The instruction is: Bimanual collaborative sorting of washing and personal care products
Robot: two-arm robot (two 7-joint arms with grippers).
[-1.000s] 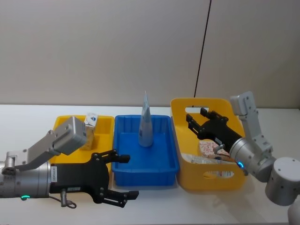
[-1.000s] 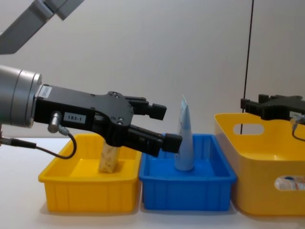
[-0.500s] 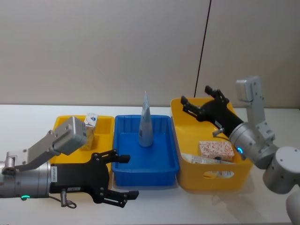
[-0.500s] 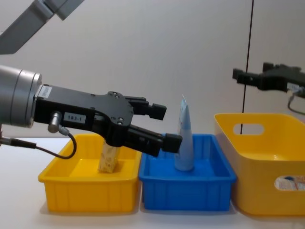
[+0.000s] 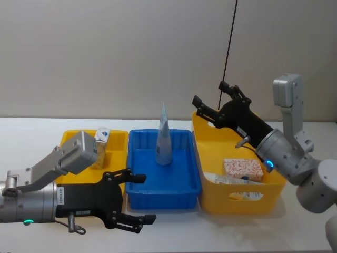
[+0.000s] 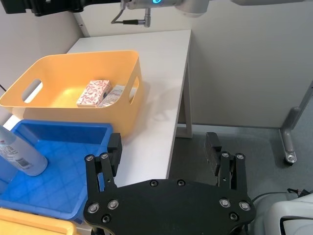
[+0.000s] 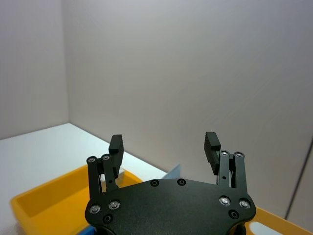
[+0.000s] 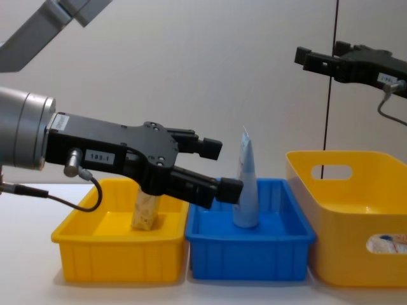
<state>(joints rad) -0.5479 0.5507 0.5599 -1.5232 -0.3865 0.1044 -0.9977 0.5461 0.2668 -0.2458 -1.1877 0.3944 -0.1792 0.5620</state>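
A pale blue-and-white pouch (image 5: 164, 138) stands upright in the blue bin (image 5: 181, 184). One leaf-print pack (image 5: 101, 142) stands in the low yellow bin (image 5: 71, 138) on the left. Another pack (image 5: 243, 167) lies in the tall yellow basket (image 5: 208, 158) on the right, beside a flat white item (image 5: 218, 179). My right gripper (image 5: 209, 92) hangs open and empty above the basket's far-left rim, high in the chest view (image 8: 321, 54). My left gripper (image 5: 145, 197) is open and empty in front of the blue bin, level with the pouch (image 8: 245, 184) in the chest view.
The three containers sit side by side on a white table (image 5: 31, 126) against a plain wall. A thin black cable (image 5: 227, 52) runs up the wall behind the basket. The left wrist view shows the table's right edge (image 6: 183, 98) and the floor beyond.
My right gripper has risen out of the tall yellow basket, empty, and moved up and to the left. The pack stays in the basket. The left arm has not moved.
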